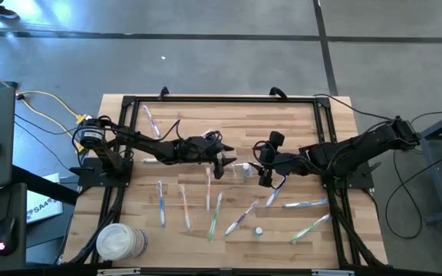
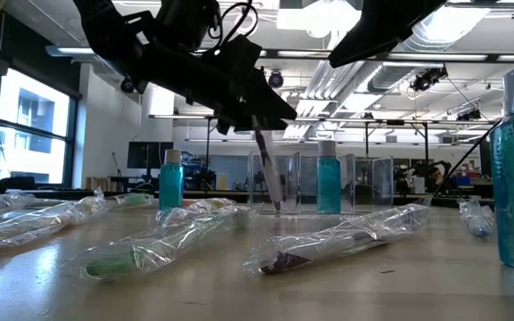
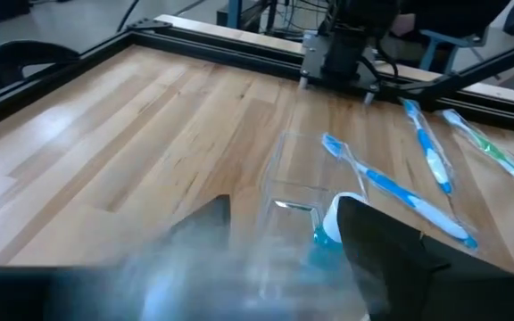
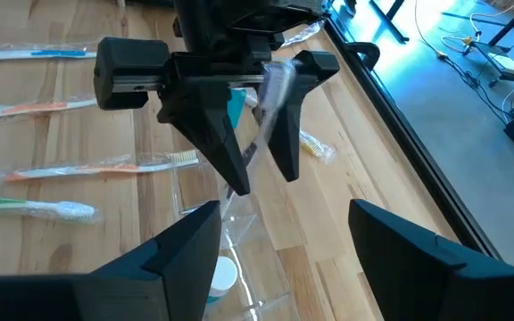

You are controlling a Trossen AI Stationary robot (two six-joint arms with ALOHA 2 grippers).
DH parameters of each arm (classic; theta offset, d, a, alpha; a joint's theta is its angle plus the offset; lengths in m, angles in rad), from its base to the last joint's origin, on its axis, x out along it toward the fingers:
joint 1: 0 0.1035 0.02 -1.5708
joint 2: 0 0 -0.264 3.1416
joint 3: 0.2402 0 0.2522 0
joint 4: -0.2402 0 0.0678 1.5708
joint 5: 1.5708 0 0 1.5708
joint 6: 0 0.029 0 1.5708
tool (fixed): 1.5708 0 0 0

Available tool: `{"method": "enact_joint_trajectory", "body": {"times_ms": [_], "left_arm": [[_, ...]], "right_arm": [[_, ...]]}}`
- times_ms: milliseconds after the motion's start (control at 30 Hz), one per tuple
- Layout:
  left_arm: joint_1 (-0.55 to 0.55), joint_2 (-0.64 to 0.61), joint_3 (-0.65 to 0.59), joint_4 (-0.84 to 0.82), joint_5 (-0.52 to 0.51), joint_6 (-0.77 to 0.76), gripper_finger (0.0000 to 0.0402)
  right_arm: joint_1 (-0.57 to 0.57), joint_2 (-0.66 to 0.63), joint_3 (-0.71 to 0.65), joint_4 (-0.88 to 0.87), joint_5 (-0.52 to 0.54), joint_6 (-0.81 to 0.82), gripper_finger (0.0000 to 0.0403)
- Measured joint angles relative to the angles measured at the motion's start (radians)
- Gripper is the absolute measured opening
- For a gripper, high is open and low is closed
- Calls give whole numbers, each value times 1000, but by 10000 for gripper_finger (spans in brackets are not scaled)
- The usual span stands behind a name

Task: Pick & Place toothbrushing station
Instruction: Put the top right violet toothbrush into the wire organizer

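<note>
A small transparent container point(image 1: 242, 170) stands on the wooden table near its middle, with a white-capped blue tube point(image 4: 221, 273) in it. My left gripper point(image 4: 261, 178) hovers open just above and left of it. A wrapped toothbrush point(image 4: 268, 105) stands slanted between its fingers, and the brush's lower end point(image 2: 273, 189) reaches down into the container. My right gripper point(image 4: 284, 259) waits open just right of the container point(image 4: 239, 241), holding nothing. Several wrapped pastel toothbrushes point(image 1: 184, 207) lie flat across the near half of the table. My left gripper has its fingers point(image 4: 212, 143) apart on either side of the toothbrush's upper part point(image 4: 275, 85), coming from the table's left and slanting slightly down. I cannot tell whether either finger touches the brush.
A black frame point(image 1: 221, 100) runs round the work area. A white round stack point(image 1: 120, 241) sits at the near left corner. One more toothbrush point(image 1: 150, 121) lies at the far left, and a small white-capped tube point(image 1: 258, 230) stands near the front among the brushes.
</note>
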Motion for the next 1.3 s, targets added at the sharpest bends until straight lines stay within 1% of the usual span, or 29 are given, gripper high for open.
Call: {"method": "enact_joint_trajectory", "body": {"times_ms": [233, 400, 600, 667, 833, 967, 1100, 1200, 1300], "left_arm": [[0, -4, 6, 0, 0, 2, 217], [0, -4, 39, -1, 1, 34, 217], [0, -4, 89, -64, -5, 66, 217], [0, -4, 104, -93, -13, 71, 217], [0, -4, 154, -189, -15, 110, 217], [0, -4, 211, -347, -17, 91, 217], [0, -4, 274, -513, -69, 95, 217], [-1, -4, 290, -549, -104, 109, 217], [0, -17, 292, -547, -107, 117, 217]], "right_arm": [[0, 0, 0, 0, 0, 0, 240], [0, 0, 0, 0, 0, 0, 240], [0, 0, 0, 0, -13, -1, 240], [0, 0, 0, 0, -30, -4, 240], [0, 0, 0, -1, -31, -5, 240], [0, 0, 0, 0, -31, -5, 240], [0, 0, 0, -1, -30, -5, 240], [0, 0, 0, 0, -30, -5, 240], [0, 0, 0, 0, -30, -5, 240]]}}
